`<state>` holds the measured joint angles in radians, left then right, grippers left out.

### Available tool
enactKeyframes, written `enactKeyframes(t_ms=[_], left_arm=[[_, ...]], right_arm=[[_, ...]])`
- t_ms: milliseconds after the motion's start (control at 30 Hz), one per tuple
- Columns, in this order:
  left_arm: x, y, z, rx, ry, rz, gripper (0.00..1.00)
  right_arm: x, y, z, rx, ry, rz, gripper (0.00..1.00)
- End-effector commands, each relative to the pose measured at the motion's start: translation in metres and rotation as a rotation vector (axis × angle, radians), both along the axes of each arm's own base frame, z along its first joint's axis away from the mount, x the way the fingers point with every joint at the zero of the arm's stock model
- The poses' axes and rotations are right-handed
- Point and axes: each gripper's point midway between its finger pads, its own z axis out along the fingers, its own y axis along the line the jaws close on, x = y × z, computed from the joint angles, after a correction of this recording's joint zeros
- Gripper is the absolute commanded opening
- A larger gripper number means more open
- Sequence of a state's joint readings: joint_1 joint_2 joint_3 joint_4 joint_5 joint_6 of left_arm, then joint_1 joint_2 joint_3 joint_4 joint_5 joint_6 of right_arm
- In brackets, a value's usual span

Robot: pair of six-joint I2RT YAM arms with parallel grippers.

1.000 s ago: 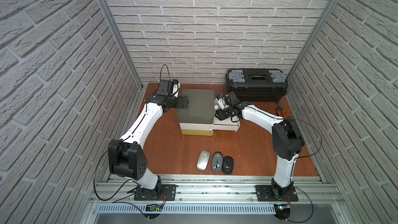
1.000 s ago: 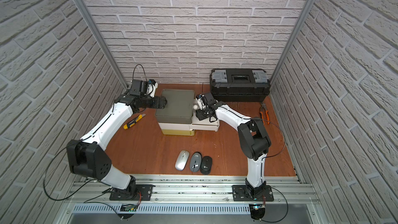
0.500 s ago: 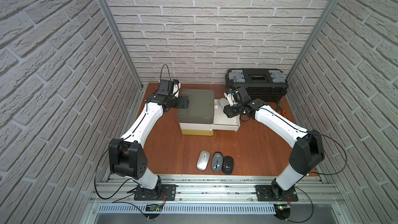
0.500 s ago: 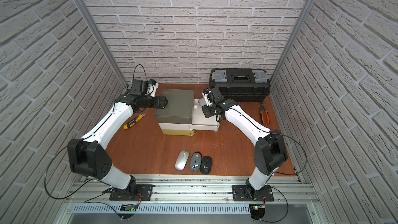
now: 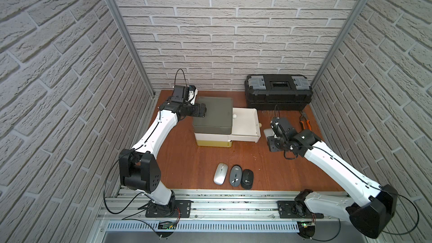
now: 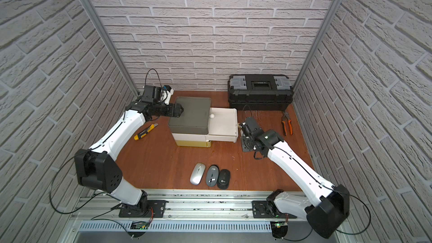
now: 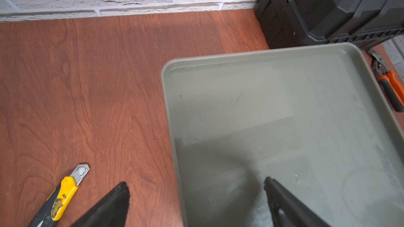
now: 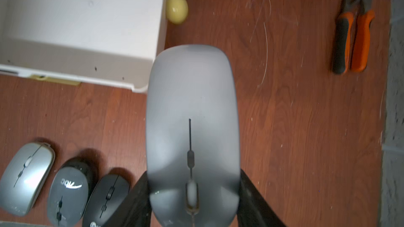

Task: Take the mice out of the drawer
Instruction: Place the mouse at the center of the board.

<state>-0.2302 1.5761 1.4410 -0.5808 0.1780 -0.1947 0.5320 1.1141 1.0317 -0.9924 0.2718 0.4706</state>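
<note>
Right gripper, part-closed on 1 end of a silver mouse above the table beside the open drawer, may let the slick shell slip or twist loose short of the 3 mice out front, while the left gripper gapes wide and empty.

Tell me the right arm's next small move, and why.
Probably carry the held silver mouse toward the table's front and lower it beside the black mouse: the right tool is shut on it, clear of the open drawer, and the three placed mice lie side by side there.
</note>
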Motion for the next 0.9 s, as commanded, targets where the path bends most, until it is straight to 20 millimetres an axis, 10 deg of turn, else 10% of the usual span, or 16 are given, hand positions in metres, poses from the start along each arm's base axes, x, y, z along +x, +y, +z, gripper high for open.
enactKeyframes(t_ms=[0, 433, 867], left_arm=[[0.005, -0.009, 0.02, -0.031, -0.075, -0.03, 0.98], [-0.012, -0.018, 0.03, -0.024, -0.111, -0.06, 0.98], [-0.014, -0.023, 0.029, -0.008, -0.115, -0.073, 0.98]], right_arm=[[-0.041, -0.006, -0.01, 0.05, 0.035, -0.117, 0.11], [-0.105, 0.032, -0.12, 0.108, 0.284, -0.072, 0.11], [-0.108, 0.075, -0.139, 0.092, 0.367, 0.09, 0.31]])
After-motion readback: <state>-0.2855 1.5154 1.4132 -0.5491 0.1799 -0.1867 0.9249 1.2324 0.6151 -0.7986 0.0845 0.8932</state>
